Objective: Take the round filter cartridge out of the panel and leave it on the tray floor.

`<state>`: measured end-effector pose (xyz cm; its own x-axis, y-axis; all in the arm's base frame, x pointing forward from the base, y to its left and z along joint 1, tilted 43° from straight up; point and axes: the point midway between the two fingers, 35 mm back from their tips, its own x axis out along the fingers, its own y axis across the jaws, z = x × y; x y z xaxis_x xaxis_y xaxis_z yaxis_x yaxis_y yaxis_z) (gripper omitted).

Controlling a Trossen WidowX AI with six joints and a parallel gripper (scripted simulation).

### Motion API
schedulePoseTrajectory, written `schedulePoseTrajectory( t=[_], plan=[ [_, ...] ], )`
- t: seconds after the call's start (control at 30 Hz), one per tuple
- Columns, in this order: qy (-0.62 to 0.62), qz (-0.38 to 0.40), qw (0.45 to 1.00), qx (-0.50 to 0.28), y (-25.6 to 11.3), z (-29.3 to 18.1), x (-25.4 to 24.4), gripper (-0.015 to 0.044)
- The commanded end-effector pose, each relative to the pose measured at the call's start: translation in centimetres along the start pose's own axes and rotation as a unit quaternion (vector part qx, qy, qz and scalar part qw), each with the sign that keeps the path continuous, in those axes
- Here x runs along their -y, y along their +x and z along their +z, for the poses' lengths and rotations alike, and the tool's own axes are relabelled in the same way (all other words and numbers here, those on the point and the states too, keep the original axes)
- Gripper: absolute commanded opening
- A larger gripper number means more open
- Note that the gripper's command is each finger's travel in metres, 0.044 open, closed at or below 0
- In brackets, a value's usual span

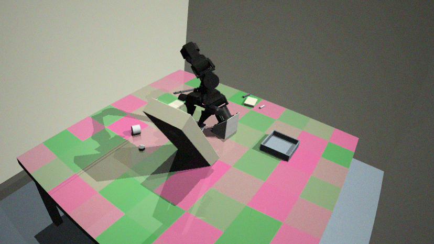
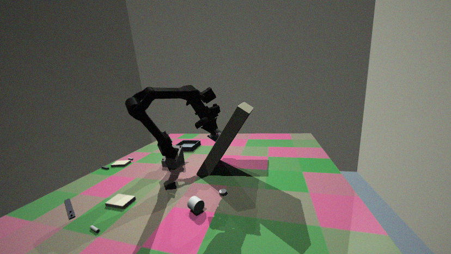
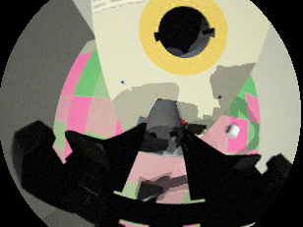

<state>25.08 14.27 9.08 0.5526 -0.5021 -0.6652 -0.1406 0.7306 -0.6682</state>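
Note:
The tilted beige service panel [image 1: 182, 130] leans on the table; it also shows in the exterior view [image 2: 225, 138]. In the wrist view its yellow ring surrounds a dark, empty hole [image 3: 183, 28]. The grey round filter cartridge [image 3: 163, 117] is out of the hole and sits between my fingertips, just in front of the panel's lower face. My gripper [image 3: 163, 128] is shut on it; in the exterior view the gripper [image 2: 215, 134] is close to the panel's face. In the top view the fingertips are hidden behind the panel. The dark tray [image 1: 279, 144] stands to the right of the arm, apart from it.
A white cylinder [image 1: 136, 129] and a small grey disc [image 1: 141, 147] lie left of the panel in the top view. A grey box [image 1: 226, 125] stands at the arm's base. Cream pads [image 1: 250, 101] [image 2: 120, 200], a dark bar [image 2: 69, 208] and a small peg [image 2: 94, 229] lie on the table.

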Motion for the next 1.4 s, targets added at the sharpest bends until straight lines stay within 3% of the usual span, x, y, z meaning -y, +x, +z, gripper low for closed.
schedulePoseTrajectory(
  t=[0.0, 0.23, 0.47, 1.07, 1.37],
  plan=[
    [0.001, 0.003, 1.000, -0.001, 0.0, 0.0, -0.1, 0.0165],
    [0.001, 0.002, 1.000, -0.001, -0.5, 1.1, -0.1, 0.0000],
    [0.000, 0.001, 1.000, 0.000, -1.7, 2.3, -0.1, 0.0000],
    [-0.001, 0.001, 1.000, -0.002, -9.9, 2.9, -0.1, 0.0000],
    [0.000, 0.003, 1.000, -0.001, -9.4, 3.1, -4.3, 0.0000]
  ],
)
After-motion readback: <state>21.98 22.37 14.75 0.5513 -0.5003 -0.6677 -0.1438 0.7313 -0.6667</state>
